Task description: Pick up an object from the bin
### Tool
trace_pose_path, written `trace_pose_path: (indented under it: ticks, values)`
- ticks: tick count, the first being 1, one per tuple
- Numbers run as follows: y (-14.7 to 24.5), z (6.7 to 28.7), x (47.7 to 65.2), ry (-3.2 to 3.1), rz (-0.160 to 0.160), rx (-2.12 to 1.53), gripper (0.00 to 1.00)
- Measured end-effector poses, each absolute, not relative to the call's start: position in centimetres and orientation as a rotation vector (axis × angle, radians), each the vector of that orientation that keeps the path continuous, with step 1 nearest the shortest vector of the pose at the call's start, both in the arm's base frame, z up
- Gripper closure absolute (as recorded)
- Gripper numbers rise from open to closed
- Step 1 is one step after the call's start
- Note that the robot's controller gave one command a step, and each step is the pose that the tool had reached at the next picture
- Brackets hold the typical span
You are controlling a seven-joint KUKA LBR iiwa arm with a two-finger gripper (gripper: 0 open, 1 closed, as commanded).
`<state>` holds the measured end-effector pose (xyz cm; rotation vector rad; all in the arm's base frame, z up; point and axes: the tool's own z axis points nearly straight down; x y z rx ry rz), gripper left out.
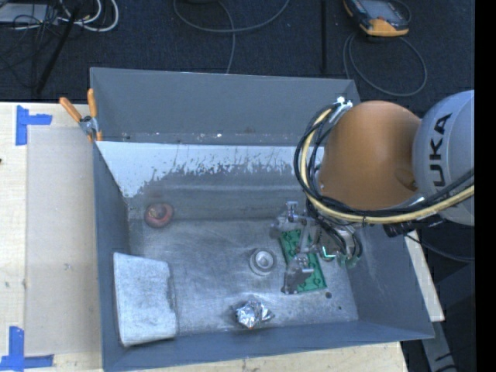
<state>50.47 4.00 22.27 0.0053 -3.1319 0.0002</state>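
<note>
The grey metal bin is recorded as the largest item, its floor scuffed and its far wall streaked. The arm is seen entering from the right, with an orange cover at the wrist and black-and-yellow cables looped round it. A pale rectangular foam block is noted lying flat in the near left corner.

The gripper, fitted with green boards, is observed low over the floor, right of centre. Whether it is released or clenched cannot be told, and no grasped item is made out.

A crumpled ball of foil is found near the front wall, below and left of the gripper. A round metal ring is located at mid-floor, just beside the gripper on its left and nearest to it. A reddish-brown disc is logged by the far left of the floor, well apart from the rest.
</note>
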Motion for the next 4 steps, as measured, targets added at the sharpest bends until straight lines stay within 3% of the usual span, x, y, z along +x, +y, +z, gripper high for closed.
trace_pose_path:
  ticks: [1,2,3,4]
  values:
    - [4.2,7.1,49.0,-3.144,-0.004,0.141,0.00]
    - [4.1,7.2,48.7,-3.133,-0.002,0.138,1.00]
    - [9.1,20.1,48.8,-3.144,-0.004,0.171,1.00]
    - [9.0,19.6,48.7,-3.136,-0.001,0.166,0.00]
